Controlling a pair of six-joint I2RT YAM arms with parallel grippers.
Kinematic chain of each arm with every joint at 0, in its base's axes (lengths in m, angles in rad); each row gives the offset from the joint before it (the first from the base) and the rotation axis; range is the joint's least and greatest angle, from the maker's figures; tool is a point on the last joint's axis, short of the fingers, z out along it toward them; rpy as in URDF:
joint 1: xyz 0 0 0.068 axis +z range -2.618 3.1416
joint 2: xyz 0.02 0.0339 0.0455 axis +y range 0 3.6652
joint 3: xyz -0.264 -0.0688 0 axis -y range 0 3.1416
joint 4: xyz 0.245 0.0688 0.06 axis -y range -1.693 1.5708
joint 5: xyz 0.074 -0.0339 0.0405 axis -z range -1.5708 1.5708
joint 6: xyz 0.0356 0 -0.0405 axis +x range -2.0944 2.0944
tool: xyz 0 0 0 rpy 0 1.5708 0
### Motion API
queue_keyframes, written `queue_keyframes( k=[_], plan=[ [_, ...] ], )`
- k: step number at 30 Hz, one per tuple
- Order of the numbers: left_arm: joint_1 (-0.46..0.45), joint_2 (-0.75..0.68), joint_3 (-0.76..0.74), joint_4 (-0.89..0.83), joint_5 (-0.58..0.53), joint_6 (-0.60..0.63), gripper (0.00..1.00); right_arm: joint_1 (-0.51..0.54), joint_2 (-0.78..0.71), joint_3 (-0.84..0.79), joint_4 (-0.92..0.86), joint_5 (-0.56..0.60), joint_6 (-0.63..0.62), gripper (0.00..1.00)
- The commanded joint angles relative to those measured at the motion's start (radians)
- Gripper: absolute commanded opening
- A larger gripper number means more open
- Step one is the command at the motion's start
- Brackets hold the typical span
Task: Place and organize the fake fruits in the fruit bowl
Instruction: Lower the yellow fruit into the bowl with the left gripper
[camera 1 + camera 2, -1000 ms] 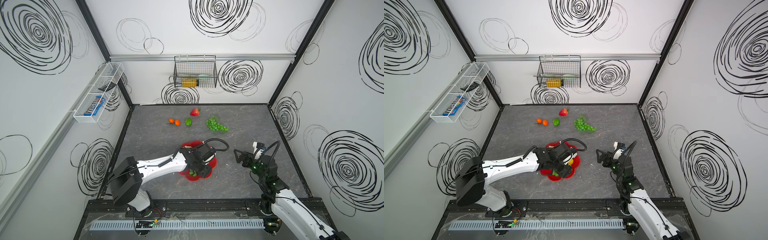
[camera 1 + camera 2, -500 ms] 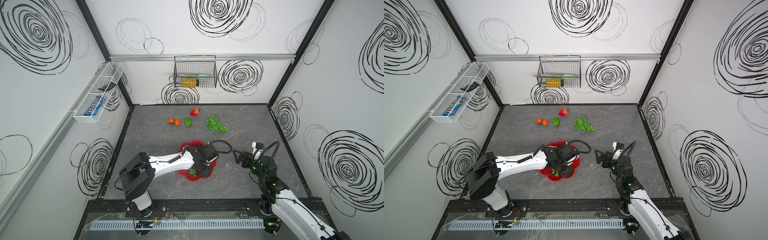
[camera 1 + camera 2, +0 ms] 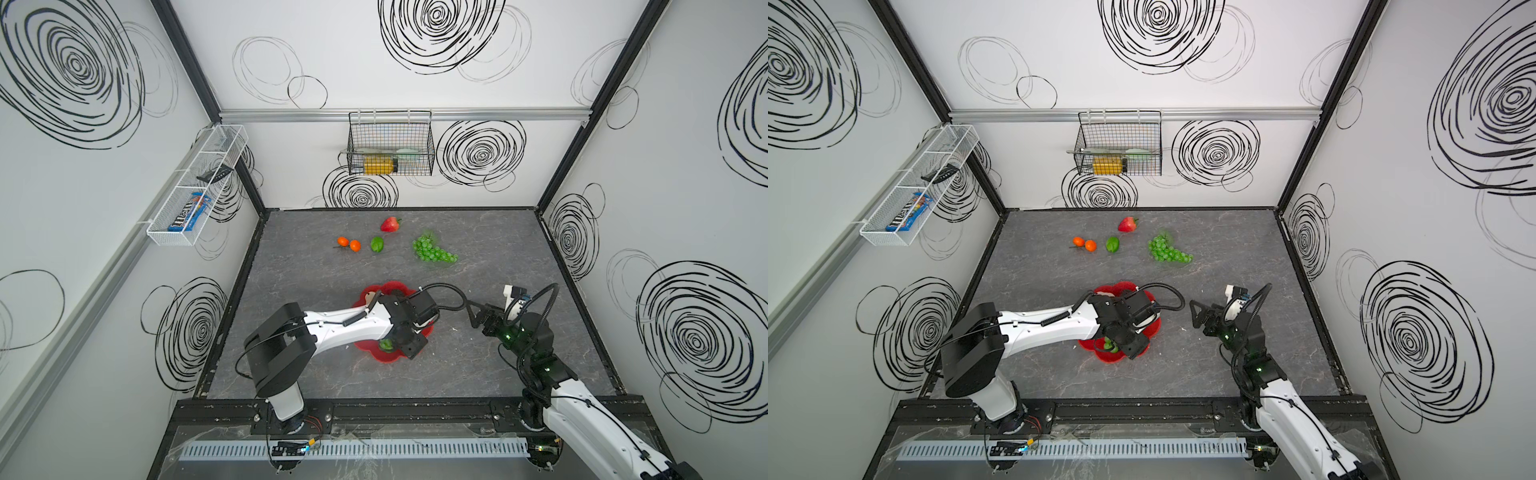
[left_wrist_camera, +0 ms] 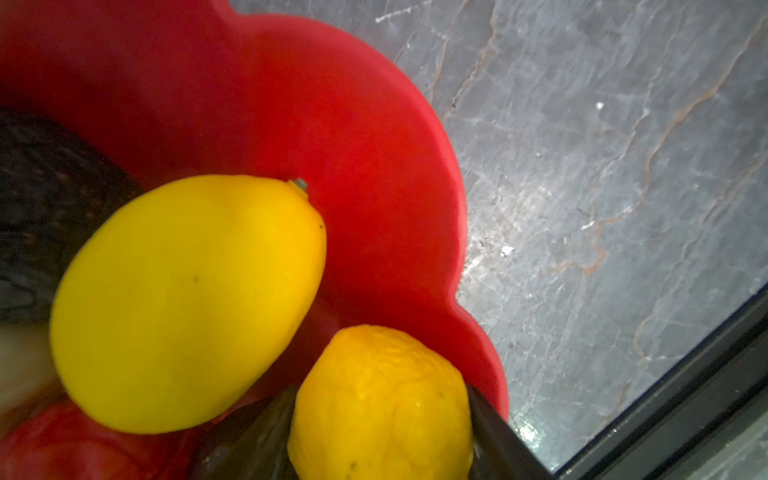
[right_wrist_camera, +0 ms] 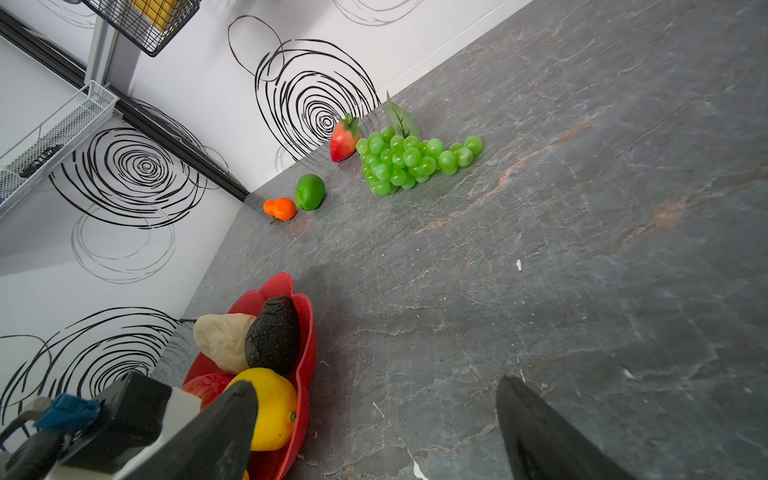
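The red scalloped fruit bowl sits near the table's middle. My left gripper reaches into its near right side. Its fingers lie against both sides of a dimpled yellow lemon low in the bowl. Beside the lemon are a smooth yellow pear, a dark avocado, a cream lump and a red apple. A strawberry, two oranges, a lime and green grapes lie farther back. My right gripper is open and empty, right of the bowl.
A black wire basket with a yellow bottle hangs on the back wall. A white mesh tray is fixed to the left wall. A black frame rail runs close by the bowl's near side in the left wrist view.
The left arm's elbow has swung to the right while its gripper stayed over the bowl, sinking slightly. The right arm has hardly moved.
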Motion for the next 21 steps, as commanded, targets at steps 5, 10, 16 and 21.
queue_keyframes(
  k=[5, 10, 16, 21],
  plan=[
    [-0.006, 0.002, 0.019, -0.012, -0.012, 0.011, 0.66, 0.003, -0.011, -0.009, 0.033, 0.014, 0.008, 0.95],
    [-0.006, -0.006, 0.020, -0.010, -0.027, 0.006, 0.66, 0.002, -0.012, -0.010, 0.030, 0.015, 0.008, 0.96],
    [-0.006, -0.021, 0.022, -0.011, -0.037, -0.001, 0.66, 0.003, -0.012, -0.011, 0.032, 0.015, 0.010, 0.96],
    [-0.006, -0.037, 0.019, -0.008, -0.023, -0.003, 0.68, 0.002, -0.008, -0.011, 0.032, 0.017, 0.009, 0.96]
  ],
)
